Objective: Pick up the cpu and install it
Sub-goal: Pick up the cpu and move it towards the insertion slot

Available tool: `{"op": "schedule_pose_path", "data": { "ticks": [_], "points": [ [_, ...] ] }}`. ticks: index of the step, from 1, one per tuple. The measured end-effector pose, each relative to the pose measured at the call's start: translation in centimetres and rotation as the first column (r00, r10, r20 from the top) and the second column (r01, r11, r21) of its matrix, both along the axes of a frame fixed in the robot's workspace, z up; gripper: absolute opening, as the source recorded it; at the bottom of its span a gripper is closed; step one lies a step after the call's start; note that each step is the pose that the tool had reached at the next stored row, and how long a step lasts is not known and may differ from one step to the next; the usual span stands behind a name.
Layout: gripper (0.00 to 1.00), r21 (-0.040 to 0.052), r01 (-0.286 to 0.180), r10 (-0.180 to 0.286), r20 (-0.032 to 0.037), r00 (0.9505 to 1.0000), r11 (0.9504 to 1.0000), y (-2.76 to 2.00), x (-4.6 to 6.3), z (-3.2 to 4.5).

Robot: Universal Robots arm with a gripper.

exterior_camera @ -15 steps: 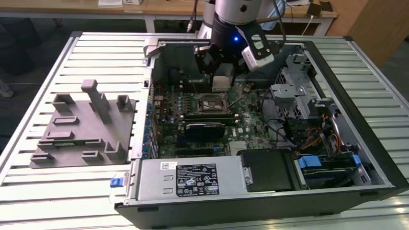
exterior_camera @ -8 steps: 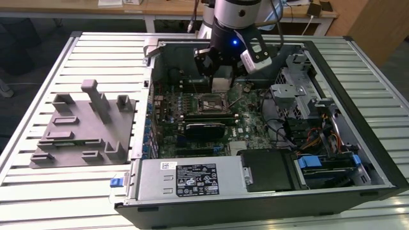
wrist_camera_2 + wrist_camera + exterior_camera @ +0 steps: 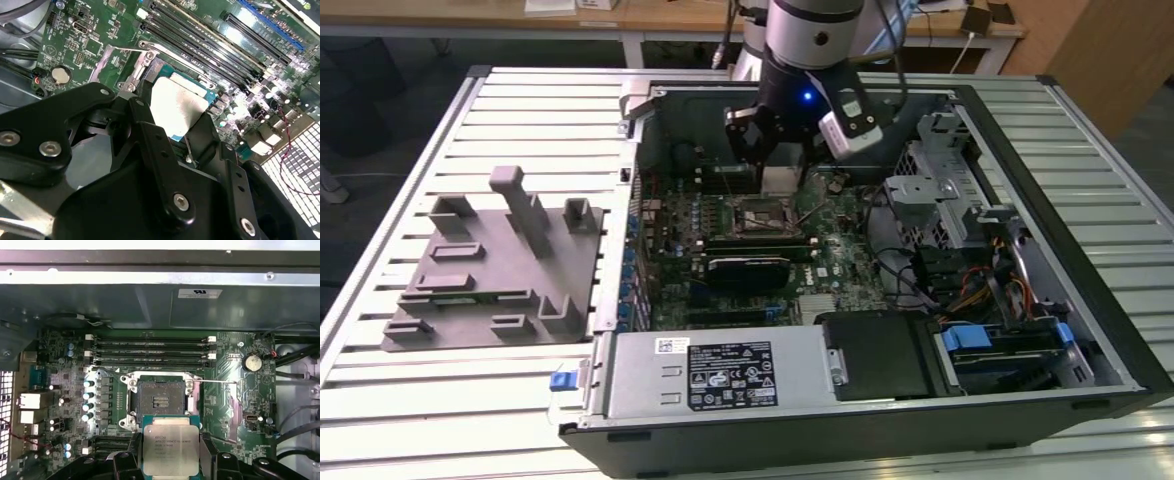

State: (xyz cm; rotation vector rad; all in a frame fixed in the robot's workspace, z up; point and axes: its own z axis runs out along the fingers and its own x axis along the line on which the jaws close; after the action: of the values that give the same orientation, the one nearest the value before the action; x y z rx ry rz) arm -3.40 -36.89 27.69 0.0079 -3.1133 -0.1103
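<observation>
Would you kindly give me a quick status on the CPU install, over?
Gripper shut on cpu, over the motherboard. Socket open and bare, cpu not yet seated. Nothing seen blocking the socket.

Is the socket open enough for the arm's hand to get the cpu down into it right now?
Probably yes. The hand grips the flat square silvery-topped cpu near the black square motherboard socket, whose contacts lie bare; the thin metal lever stands off to the side.
</observation>
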Motion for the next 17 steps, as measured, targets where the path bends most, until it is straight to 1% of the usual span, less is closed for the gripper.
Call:
{"op": "schedule_pose_path", "data": {
  "ticks": [4,9,13,17],
  "points": [
    [0.54,-0.0012,0.0,0.0,0.0,1.0,1.0,0.05,0.0,-0.56],
    [0.54,-0.002,0.0,0.0,0.0001,1.0,1.0,0.09,0.0,-0.85],
    [0.54,-0.0046,0.0,0.0,-0.0001,1.0,1.0,0.14,0.0,-1.39],
    [0.54,-0.0054,0.0,0.0,0.0,1.0,1.0,0.34,-0.1,-1.86]
  ]
}}
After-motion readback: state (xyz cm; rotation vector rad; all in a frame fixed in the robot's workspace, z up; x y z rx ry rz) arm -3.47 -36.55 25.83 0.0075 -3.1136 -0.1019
